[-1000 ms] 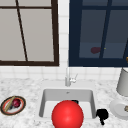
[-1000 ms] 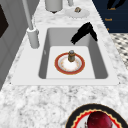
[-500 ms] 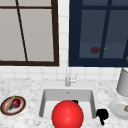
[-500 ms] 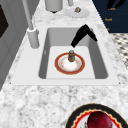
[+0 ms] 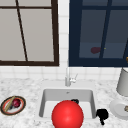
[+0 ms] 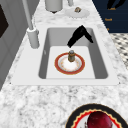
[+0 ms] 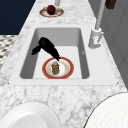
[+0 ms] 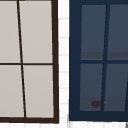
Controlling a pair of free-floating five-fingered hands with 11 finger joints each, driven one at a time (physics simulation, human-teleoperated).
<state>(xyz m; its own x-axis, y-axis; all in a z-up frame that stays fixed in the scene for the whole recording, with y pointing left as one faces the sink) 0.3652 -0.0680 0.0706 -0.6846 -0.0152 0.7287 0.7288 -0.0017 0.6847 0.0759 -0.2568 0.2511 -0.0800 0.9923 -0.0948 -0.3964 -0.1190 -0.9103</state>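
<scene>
Small brown jar (image 6: 71, 55), upright, on red-rimmed plate (image 6: 79, 69) in sink.

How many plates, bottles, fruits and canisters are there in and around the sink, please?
Plates: 3 (red-rimmed plate in the sink, dark-rimmed plate on the left counter, white plate on the right counter)
Bottles: 1 (small bottle upright on the red-rimmed plate)
Fruits: 1 (red fruit on the dark-rimmed plate)
Canisters: 1 (grey canister)
Total: 6
</scene>
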